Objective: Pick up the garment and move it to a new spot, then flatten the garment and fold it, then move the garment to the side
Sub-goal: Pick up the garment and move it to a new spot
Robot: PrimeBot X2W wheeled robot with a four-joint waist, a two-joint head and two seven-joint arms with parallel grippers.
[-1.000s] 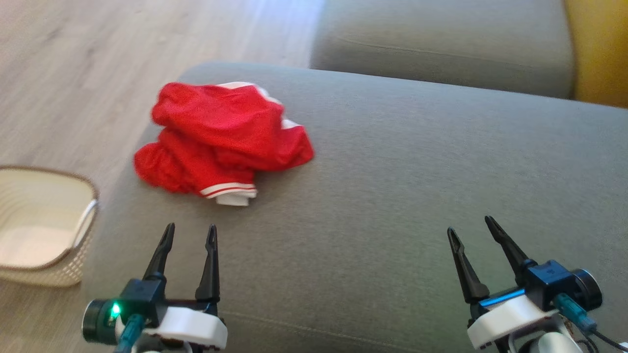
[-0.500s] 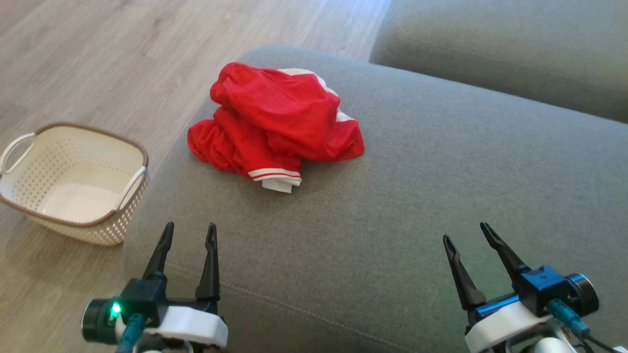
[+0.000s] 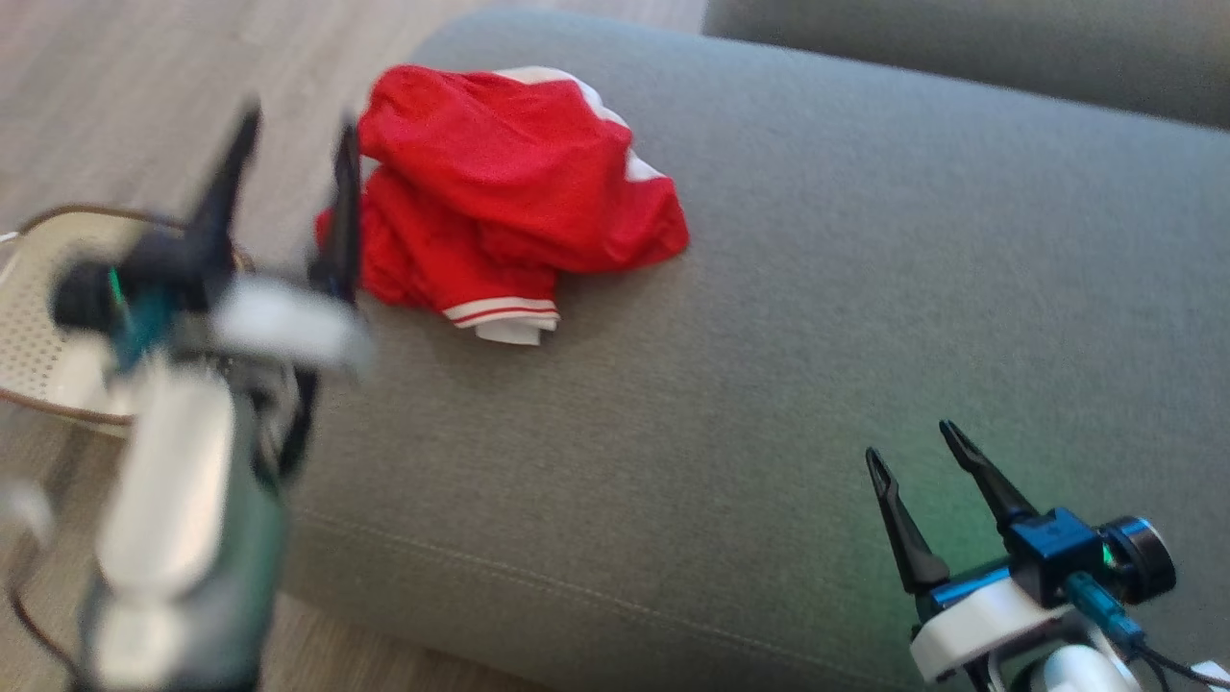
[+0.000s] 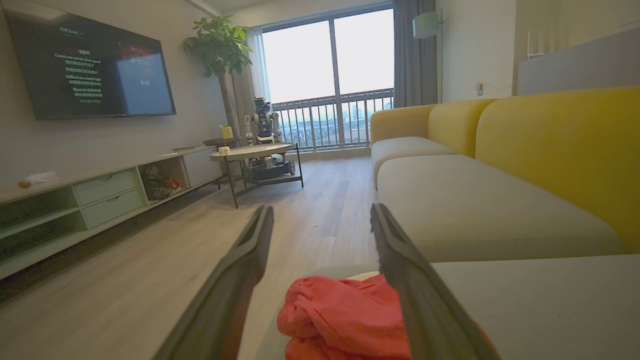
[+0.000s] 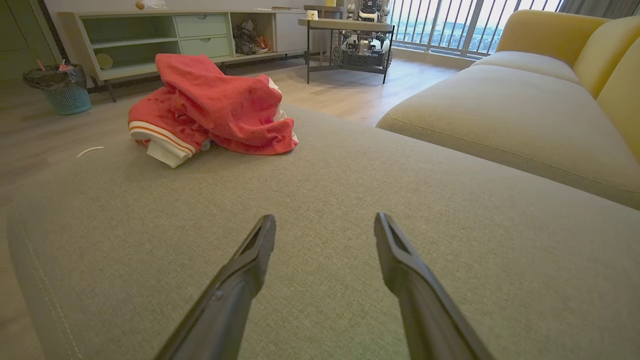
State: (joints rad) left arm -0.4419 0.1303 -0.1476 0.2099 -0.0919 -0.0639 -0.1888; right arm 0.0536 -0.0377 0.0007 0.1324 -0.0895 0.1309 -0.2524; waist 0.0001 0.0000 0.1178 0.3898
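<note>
Left hand is wide open, blurry, just beside the crumpled red garment on the grey sofa seat; right hand open too, well apart from it. Right wrist view adds a lined bin on the floor; head view's white basket is too smeared to read inside.

Red garment with white-striped cuff, grey cushion, cream basket, yellow sofa back
</note>
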